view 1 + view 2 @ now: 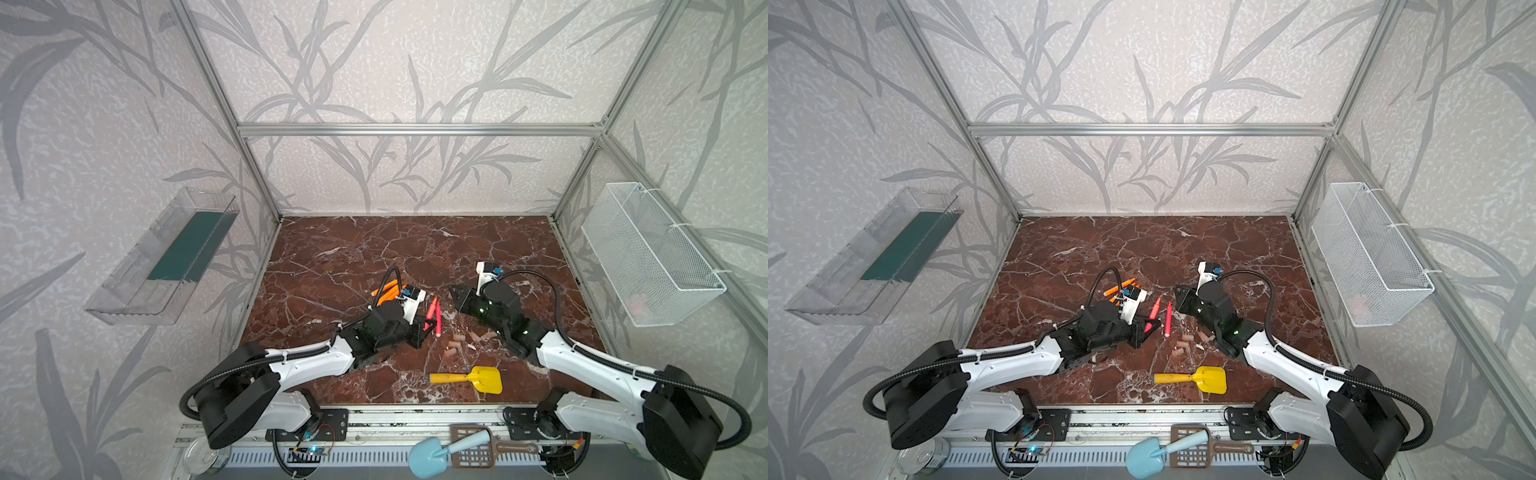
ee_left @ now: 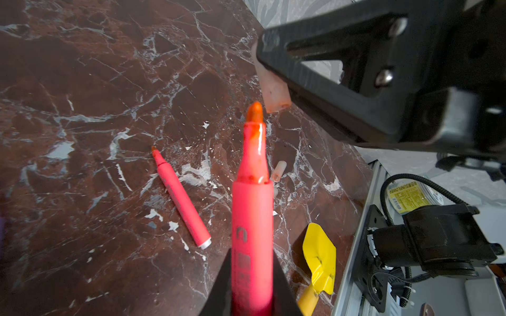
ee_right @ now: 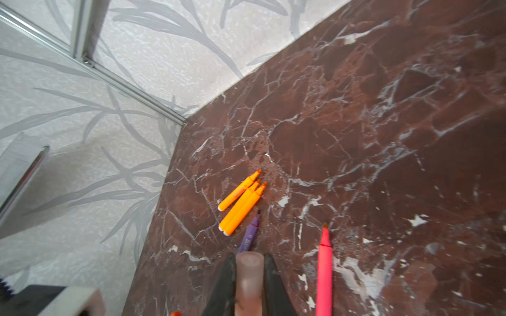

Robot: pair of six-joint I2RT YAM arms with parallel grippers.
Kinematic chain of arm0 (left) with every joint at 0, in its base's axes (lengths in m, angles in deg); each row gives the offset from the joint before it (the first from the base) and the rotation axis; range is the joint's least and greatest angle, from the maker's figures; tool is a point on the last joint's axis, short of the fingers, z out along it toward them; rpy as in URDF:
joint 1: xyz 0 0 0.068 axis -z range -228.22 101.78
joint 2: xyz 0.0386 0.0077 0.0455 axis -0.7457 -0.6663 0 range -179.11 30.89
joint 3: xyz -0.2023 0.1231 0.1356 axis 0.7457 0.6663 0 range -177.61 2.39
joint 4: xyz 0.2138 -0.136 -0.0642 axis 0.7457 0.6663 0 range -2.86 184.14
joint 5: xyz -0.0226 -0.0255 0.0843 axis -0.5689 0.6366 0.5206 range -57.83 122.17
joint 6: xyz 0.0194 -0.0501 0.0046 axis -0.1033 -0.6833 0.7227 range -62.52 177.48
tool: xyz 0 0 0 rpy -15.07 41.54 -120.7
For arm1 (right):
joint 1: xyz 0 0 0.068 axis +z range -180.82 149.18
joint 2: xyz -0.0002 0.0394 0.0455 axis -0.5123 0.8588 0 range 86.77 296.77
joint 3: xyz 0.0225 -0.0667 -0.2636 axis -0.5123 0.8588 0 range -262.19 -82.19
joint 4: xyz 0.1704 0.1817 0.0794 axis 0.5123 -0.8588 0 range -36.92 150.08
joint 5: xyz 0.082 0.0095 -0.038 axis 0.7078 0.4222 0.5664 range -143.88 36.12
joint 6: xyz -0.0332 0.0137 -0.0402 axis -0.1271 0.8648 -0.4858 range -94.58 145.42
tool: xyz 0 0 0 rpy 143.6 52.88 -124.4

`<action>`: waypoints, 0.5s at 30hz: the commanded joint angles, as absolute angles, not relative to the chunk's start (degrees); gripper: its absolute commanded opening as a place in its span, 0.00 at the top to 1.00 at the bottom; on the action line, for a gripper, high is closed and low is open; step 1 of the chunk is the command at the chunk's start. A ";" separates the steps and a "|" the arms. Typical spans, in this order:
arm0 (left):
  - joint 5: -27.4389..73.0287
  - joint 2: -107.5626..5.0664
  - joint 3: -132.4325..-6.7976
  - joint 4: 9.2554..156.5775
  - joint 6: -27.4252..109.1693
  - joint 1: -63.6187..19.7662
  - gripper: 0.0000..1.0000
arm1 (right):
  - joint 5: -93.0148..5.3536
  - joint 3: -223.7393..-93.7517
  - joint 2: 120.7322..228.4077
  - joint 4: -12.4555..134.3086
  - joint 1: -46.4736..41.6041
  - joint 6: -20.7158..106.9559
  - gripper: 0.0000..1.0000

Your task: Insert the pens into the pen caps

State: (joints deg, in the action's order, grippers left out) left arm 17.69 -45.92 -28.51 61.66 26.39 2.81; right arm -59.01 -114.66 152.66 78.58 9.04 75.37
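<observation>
One pen [image 2: 252,219] near cap [image 2: 273,93], table [image 1: 353,249] centre, edges far

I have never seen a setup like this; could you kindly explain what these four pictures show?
This is a two-armed tabletop robot; each arm ends in a two-finger gripper. The two wide pictures look down from overhead and are almost identical. The other two come from cameras mounted on the wrists.

On the marbled table lie three orange pens, a purple pen, a loose pink-red pen, several loose caps and a yellow toy shovel.

The left gripper is shut on a second pink-red pen. The right gripper is shut on a pale cap. In the left wrist view, that pen's tip is close to the cap's open end but not yet inside.
</observation>
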 commanded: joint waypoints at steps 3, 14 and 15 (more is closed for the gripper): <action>16.62 -47.96 -29.63 56.87 24.47 3.48 1.00 | -61.35 -115.26 153.10 85.61 10.86 76.60 0.87; 16.70 -48.25 -29.69 56.29 24.29 3.60 1.00 | -62.23 -115.28 154.44 86.86 11.97 77.12 0.87; 16.78 -48.34 -29.76 56.29 24.33 3.55 1.00 | -62.27 -115.32 154.60 86.89 12.07 77.13 0.87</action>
